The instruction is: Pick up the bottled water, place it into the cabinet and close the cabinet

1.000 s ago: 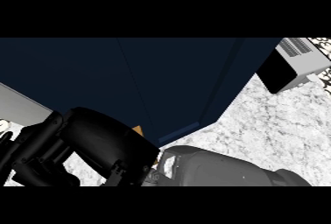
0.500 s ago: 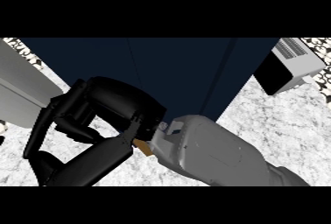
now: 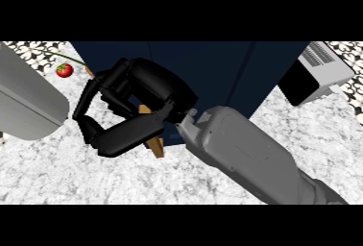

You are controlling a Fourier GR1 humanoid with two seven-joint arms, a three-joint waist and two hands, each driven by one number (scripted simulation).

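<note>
The right black hand [image 3: 138, 103] is seen with fingers curled, held against the dark blue cabinet [image 3: 212, 72] by its tan wooden door edge [image 3: 154, 144]; what it clasps cannot be told. The bottled water is not visible. Judged: a light, smooth, slippery item, best held mid-body. A small red tomato [image 3: 65, 70] lies on the white marble counter [image 3: 106, 178]

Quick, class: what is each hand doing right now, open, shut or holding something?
Right hand: fingers curled, against the dark blue cabinet; whether it holds anything cannot be told.
Left hand: not in view.
</note>
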